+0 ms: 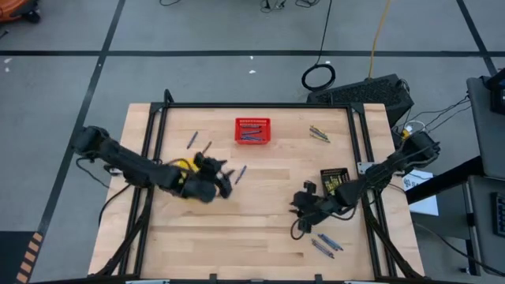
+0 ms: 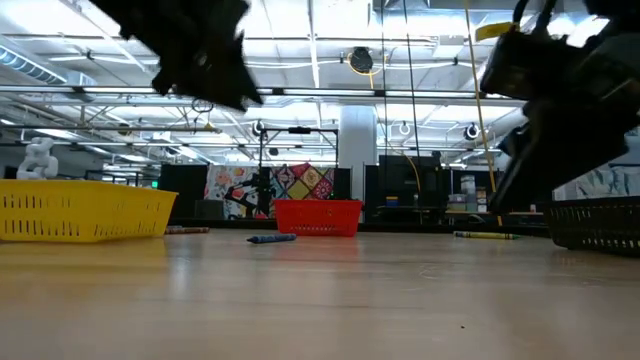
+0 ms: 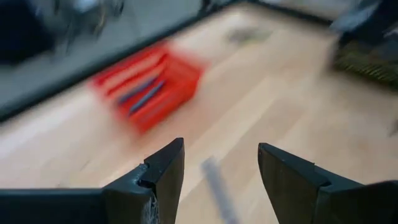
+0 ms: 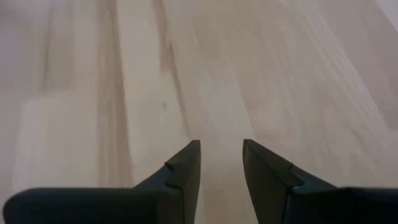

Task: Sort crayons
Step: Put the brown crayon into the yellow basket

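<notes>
Pale wood table (image 1: 260,229) (grey taped floor (image 1: 237,31) beyond), left gripper (image 3: 221,165) and right gripper (image 4: 222,158) both released, empty.

Overhead and tabletop-level views share the red basket (image 1: 252,131); wrist cameras look close.

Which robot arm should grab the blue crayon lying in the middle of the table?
Probably the left. Its open hand is right over that crayon. The right hand sees only bare table.
</notes>
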